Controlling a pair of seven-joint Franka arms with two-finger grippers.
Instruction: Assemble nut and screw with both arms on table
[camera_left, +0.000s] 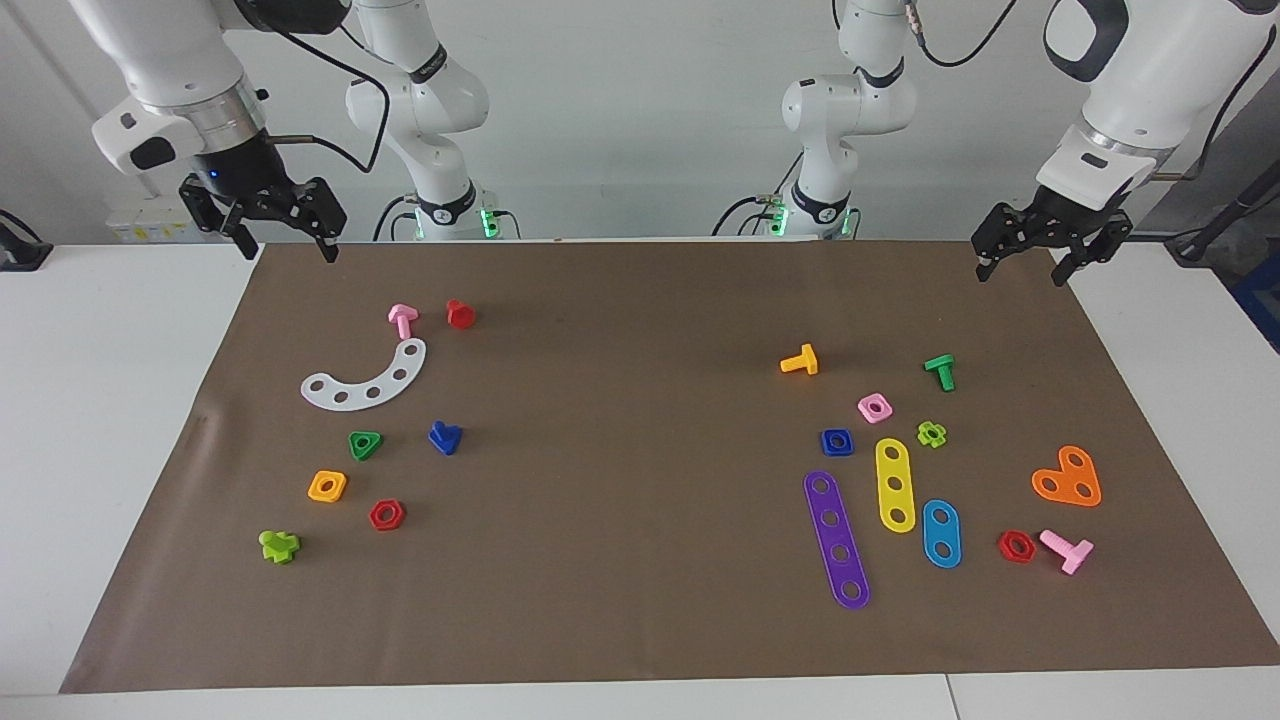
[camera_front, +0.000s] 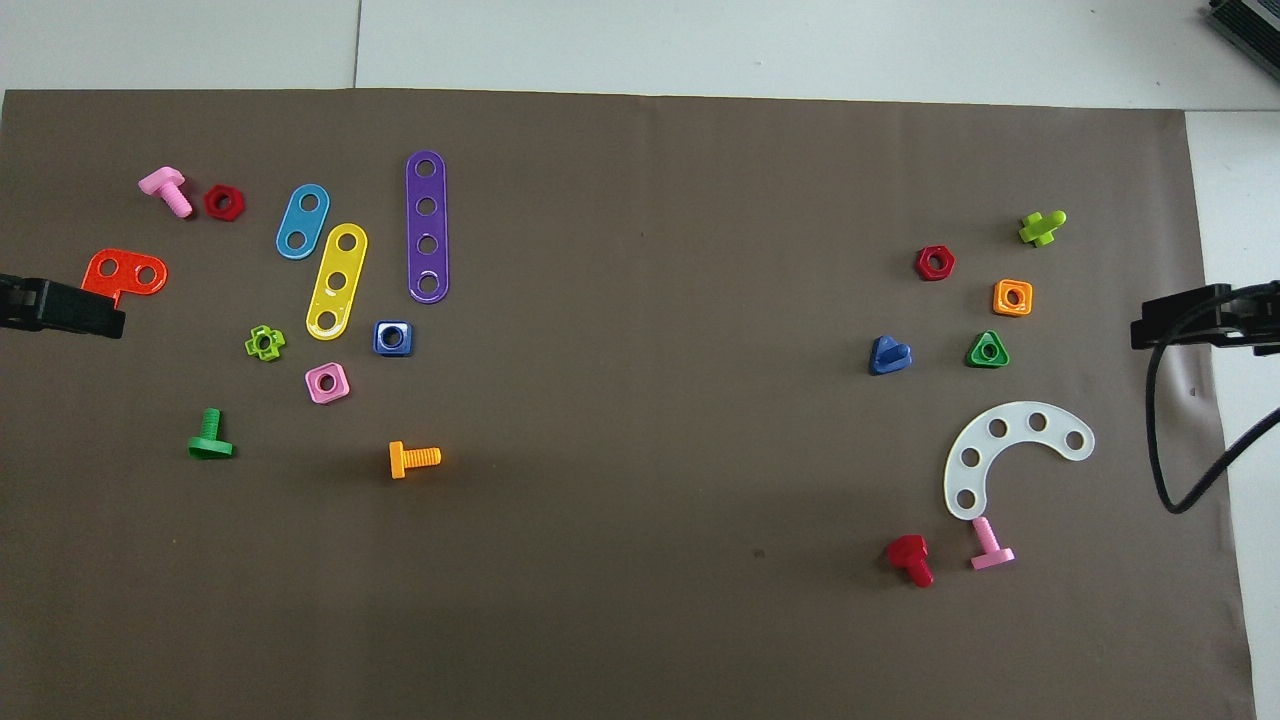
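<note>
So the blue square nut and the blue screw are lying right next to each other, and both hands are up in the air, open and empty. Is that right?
Not quite. The blue nut lies toward the left arm's end of the mat, the blue screw toward the right arm's end, well apart, as the facing view shows. The left hand and right hand are indeed raised, open and empty.

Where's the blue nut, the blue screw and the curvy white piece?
blue nut (camera_left: 837, 442): facing view, on its square rim.
blue screw (camera_left: 445, 437): facing view, on its triangular head.
curvy white piece (camera_front: 1000, 445): overhead view, mid-arc between holes.
</note>
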